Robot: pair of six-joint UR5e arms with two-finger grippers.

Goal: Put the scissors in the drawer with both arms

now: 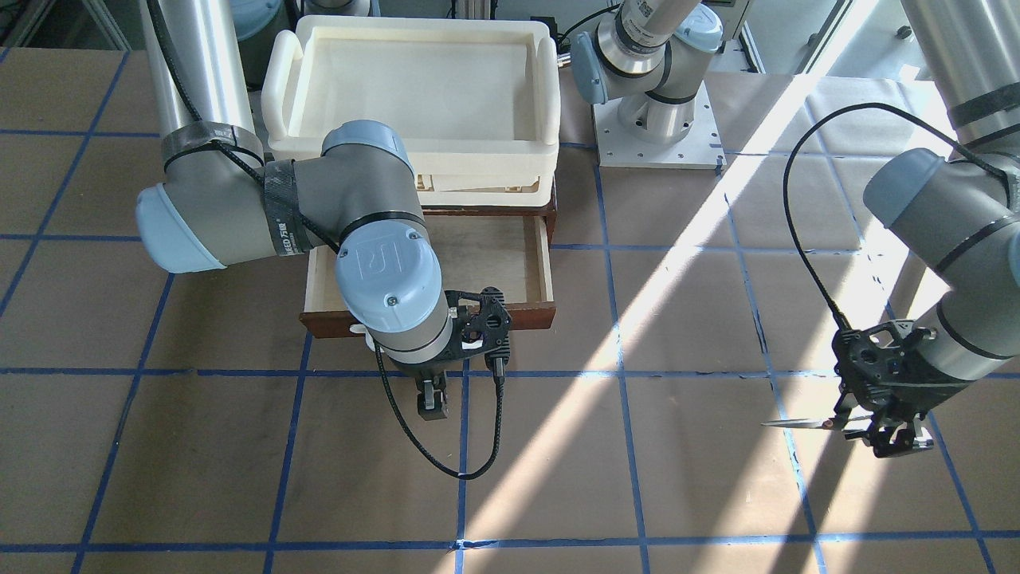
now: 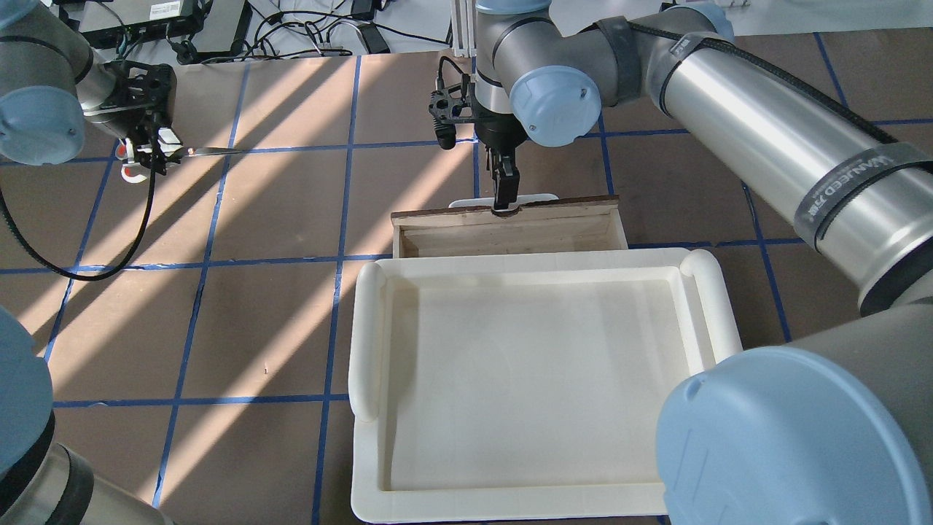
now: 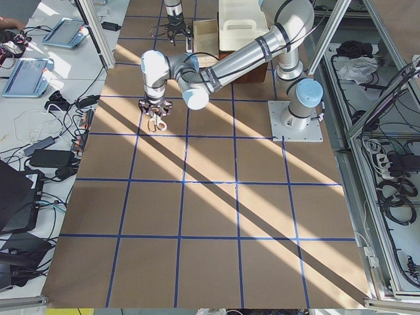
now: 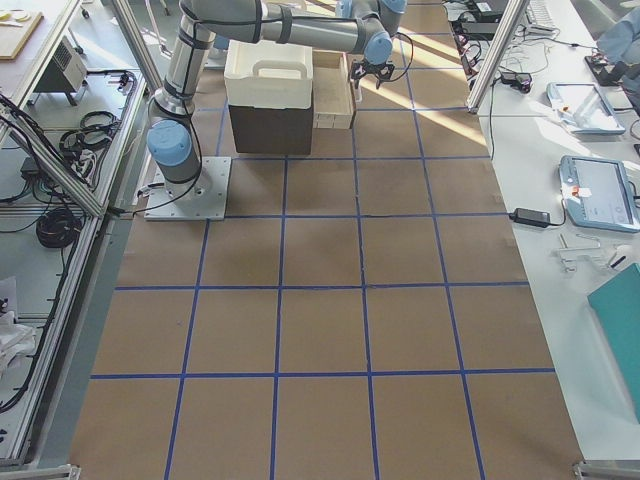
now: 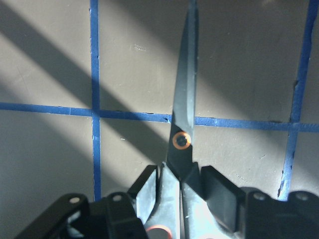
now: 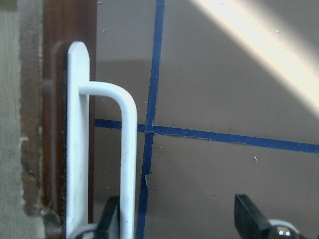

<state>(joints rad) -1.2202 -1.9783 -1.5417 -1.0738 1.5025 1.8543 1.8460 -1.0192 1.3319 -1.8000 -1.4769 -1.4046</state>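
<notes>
The scissors (image 1: 797, 424) are held level a little above the table, blades toward the drawer. My left gripper (image 1: 884, 434) is shut on them near the pivot. The left wrist view shows the dark blades (image 5: 184, 99) sticking out between the fingers (image 5: 219, 194). From overhead, the left gripper (image 2: 146, 149) and scissors (image 2: 211, 151) are far left. The drawer (image 1: 478, 263) is pulled open, its pale inside bare. My right gripper (image 1: 433, 402) is open at the drawer's front (image 2: 510, 208). The white bar handle (image 6: 127, 164) sits between its jaws, close to one finger (image 6: 112, 219).
A cream-white plastic tray (image 2: 539, 379) sits on top of the cabinet above the drawer. The brown table has blue tape grid lines (image 1: 621, 375) and bands of sunlight. The right arm's wrist (image 1: 351, 199) hangs over part of the drawer.
</notes>
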